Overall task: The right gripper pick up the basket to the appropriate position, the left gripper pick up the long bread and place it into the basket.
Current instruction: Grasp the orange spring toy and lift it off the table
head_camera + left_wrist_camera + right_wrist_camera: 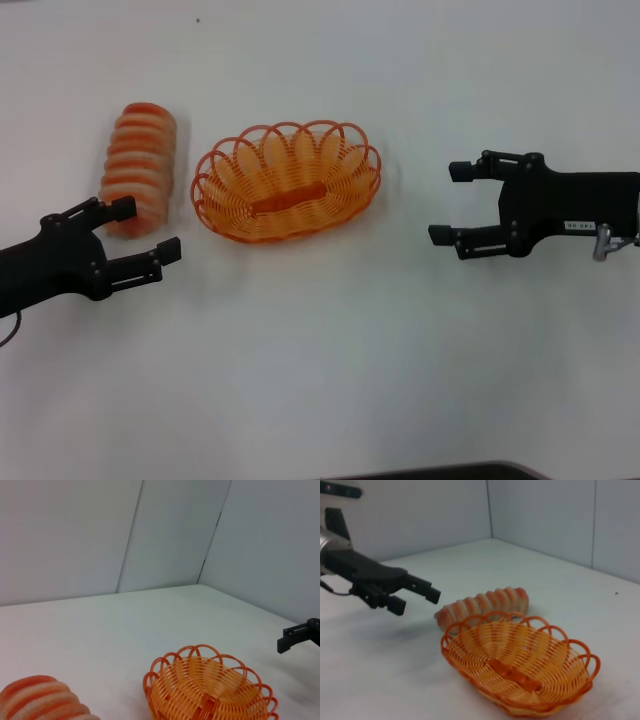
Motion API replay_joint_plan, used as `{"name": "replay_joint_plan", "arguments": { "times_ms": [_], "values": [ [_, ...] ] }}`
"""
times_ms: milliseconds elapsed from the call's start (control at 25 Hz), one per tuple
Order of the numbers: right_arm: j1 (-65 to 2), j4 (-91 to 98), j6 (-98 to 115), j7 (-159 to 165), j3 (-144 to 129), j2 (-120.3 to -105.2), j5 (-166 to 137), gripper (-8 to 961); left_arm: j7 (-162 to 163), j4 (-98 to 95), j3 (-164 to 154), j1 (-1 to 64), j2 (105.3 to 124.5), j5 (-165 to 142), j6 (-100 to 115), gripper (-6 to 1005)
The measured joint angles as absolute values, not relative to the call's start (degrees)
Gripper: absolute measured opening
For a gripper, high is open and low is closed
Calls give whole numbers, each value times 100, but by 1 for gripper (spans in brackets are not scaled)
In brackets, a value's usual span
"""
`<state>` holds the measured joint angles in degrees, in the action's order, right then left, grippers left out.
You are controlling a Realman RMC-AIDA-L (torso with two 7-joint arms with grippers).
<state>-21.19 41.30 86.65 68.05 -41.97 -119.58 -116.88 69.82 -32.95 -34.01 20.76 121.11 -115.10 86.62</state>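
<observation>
The long bread [140, 165], striped orange and cream, lies on the white table at the left. The orange wire basket [222, 170] sits empty just right of it. My left gripper [148, 228] is open at the bread's near end, holding nothing. My right gripper [450, 203] is open and empty, a short way right of the basket, fingers pointing at it. The left wrist view shows the bread [40, 700], the basket [165, 680] and a right fingertip [295, 637]. The right wrist view shows the basket [560, 655], the bread [482, 605] behind it and the left gripper [417, 601].
The white table [320, 360] stretches bare in front of the basket and both arms. Pale wall panels [150, 530] rise at the table's far edges. A dark edge [450, 472] shows at the bottom of the head view.
</observation>
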Motion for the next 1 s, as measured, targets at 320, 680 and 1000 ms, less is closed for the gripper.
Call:
{"name": "replay_joint_plan", "arguments": {
  "times_ms": [320, 680, 1000],
  "values": [
    [-2085, 4100, 8648, 6594, -4166, -11964, -11757, 894, 7058, -3283, -3368, 2092, 12110, -11501, 8641, 923],
    [-2064, 4154, 8658, 6586, -4080, -11954, -11718, 930, 9351, -3839, -3364, 2366, 11810, -11627, 8957, 922],
    [-2093, 4148, 8556, 6744, -3893, -11967, -11715, 929, 12366, -4187, -3597, 3258, 11153, -12864, 8523, 922]
  ]
}}
